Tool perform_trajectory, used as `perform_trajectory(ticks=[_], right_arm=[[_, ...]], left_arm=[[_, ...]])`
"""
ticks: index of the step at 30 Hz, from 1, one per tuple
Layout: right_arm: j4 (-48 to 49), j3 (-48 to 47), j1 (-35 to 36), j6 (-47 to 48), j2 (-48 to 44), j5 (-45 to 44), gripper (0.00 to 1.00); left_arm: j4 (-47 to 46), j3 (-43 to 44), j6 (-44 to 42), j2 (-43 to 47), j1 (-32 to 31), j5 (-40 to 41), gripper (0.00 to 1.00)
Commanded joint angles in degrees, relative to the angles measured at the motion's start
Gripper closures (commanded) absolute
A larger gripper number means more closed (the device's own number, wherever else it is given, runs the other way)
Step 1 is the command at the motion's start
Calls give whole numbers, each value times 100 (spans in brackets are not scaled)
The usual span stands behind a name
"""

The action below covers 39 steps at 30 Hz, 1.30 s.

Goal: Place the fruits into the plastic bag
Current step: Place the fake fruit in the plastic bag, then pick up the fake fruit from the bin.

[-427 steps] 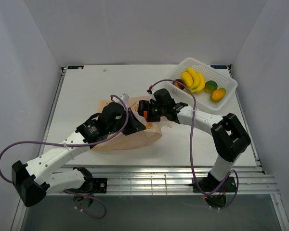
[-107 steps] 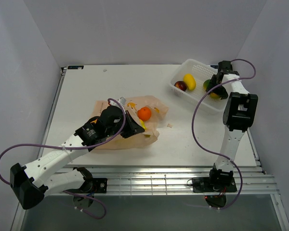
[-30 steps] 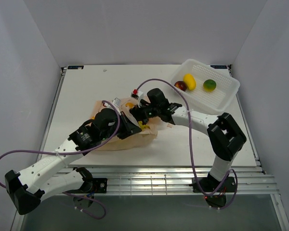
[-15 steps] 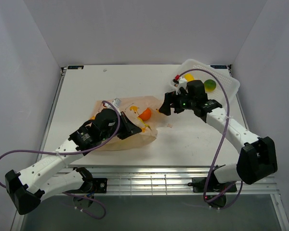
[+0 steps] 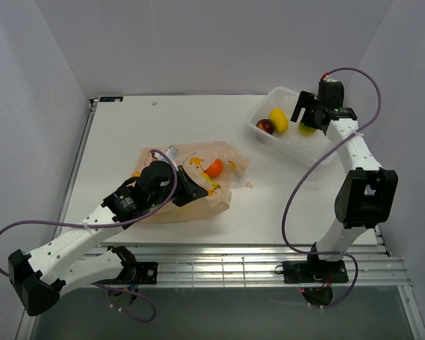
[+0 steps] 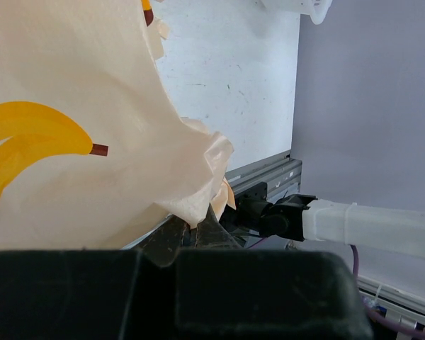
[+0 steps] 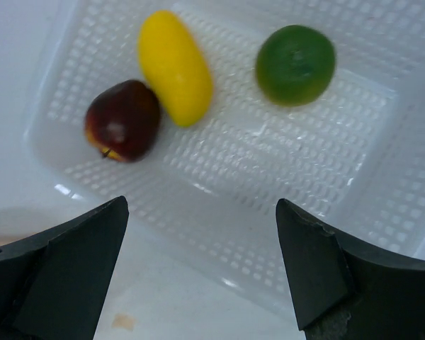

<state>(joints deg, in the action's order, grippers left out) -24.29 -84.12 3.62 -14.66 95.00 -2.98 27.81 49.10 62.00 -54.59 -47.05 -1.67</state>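
Right gripper (image 7: 200, 227) gapes at yellow fruit (image 7: 175, 67) lying flat, far end leaning left.

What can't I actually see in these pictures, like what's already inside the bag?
- Bag contents, top view: only an orange and some yellow fruit show in the plastic bag. The film and the left arm cover the rest.
- Left wrist view: the bag fills its left part. The left gripper pinches a fold, largely behind the black housing.
- Green fruit, top view: mostly covered by the right gripper. It is clear in the right wrist view.
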Motion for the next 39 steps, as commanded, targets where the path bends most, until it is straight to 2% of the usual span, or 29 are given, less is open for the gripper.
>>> perform_trajectory(ticks=[1,11,15,18,33,36,37,39], right_arm=[[-602,-936,-282,-345,737,-1108,10],[-1024,-2722,-660,-275,2478,-1301,10],[-797,-3075,-704,-21,2997,-688,10],[-822,-3364,-705,-20,3295,-659,10],[-752,-3585,-766,33,3929,-748,10],[-674,-3594,-766,77,3991,-669,2],[-664,-3603,-766,68,4000,-668,13],[-612,-3568,-766,68,3956,-607,27]], left_arm=[[-83,-32,49,80,-6,0,100],[4,20,172,19,-6,88,100],[31,91,155,-52,-6,79,100],[31,100,155,-70,-15,79,100],[101,179,172,-113,-15,79,100],[110,205,172,-114,-15,88,100],[110,214,172,-131,-15,88,100],[102,231,172,-149,-6,79,100]])
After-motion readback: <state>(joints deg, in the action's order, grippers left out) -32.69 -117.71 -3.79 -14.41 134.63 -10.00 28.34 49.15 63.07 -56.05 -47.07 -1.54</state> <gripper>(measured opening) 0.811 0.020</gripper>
